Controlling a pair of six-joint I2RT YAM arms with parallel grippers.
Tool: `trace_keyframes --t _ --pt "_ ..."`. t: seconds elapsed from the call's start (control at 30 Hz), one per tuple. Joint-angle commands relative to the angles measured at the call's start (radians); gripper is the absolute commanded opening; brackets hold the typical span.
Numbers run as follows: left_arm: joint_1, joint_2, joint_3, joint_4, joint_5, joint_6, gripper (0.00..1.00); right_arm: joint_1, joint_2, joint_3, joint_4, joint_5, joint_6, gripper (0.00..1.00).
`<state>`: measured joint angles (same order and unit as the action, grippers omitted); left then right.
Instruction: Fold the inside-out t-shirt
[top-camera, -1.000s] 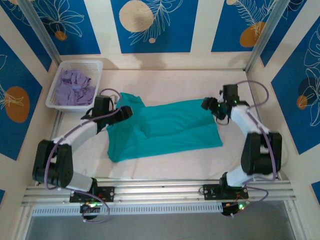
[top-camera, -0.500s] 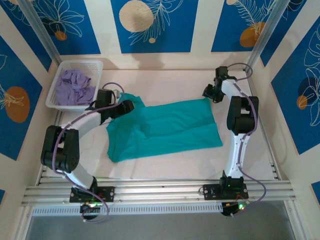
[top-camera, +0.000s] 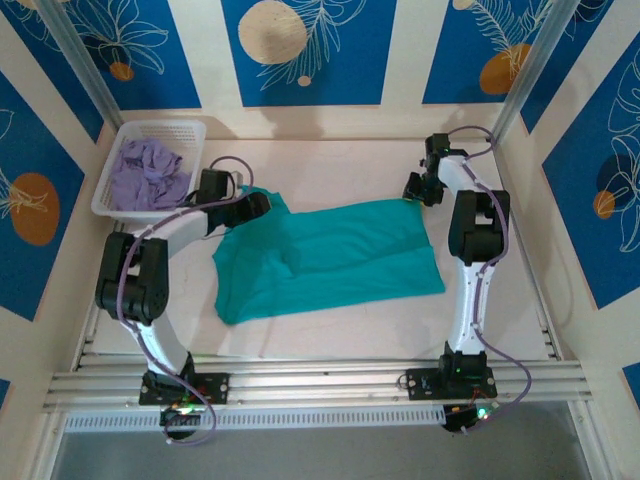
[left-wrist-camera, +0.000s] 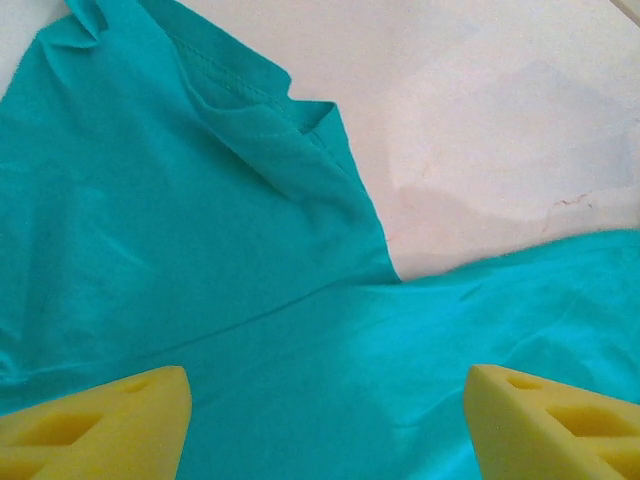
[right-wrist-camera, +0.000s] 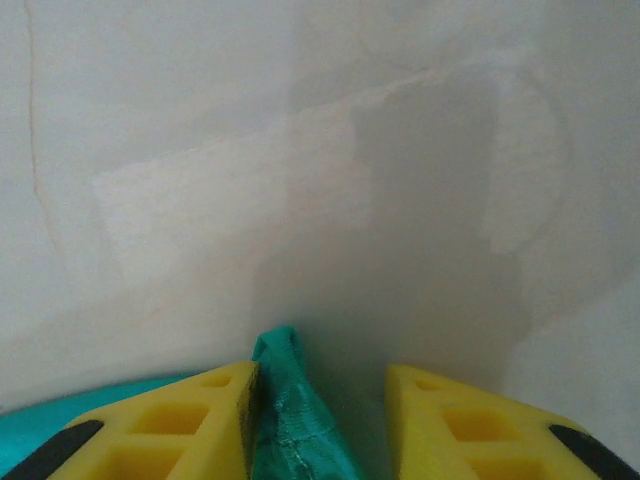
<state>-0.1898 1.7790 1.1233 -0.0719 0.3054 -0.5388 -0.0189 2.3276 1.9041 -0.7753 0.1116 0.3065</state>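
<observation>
**Movement.** Since a second ago your right arm has swung out and reached to the far right corner of the garment, and its jaws have narrowed. Your left arm has drawn its elbow in, and its gripper has shifted a little toward the far left end. The cloth lies as it did.

**Task item.** The teal-green soft fabric t-shirt, inside out, lies spread across the middle of the white padded table. Its long axis runs left to right and its left end is rumpled.

**Right gripper**. It sits at the t-shirt's far right corner. Its yellow fingers stand partly closed about a bunched peak of teal cloth. One finger touches the fabric and a gap shows beside the other, so the cloth is not clamped.

**Left gripper**. It is over the t-shirt's far left end. Its yellow fingers are spread wide with nothing between them but flat cloth below. Contact with the fabric cannot be told.

**Surroundings.** A white plastic slatted basket stands at the table's far left corner, well apart from the t-shirt, and holds a crumpled pale lavender garment.
</observation>
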Motion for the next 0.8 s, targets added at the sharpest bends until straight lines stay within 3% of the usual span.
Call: trace_keyframes --t 0.0,0.33,0.77 --pt "0.021 0.032 0.051 -0.028 -0.014 0.032 0.72 0.007 0.035 0.018 -0.034 -0.048 -0.033 0.30" --pt "0.050 0.216 0.297 -0.163 -0.128 0.104 0.71 0.007 -0.005 0.003 0.021 -0.036 -0.053 0.05" --pt "0.077 0.532 0.775 -0.434 -0.161 0.178 0.69 0.002 -0.027 -0.022 0.042 -0.056 -0.072 0.04"
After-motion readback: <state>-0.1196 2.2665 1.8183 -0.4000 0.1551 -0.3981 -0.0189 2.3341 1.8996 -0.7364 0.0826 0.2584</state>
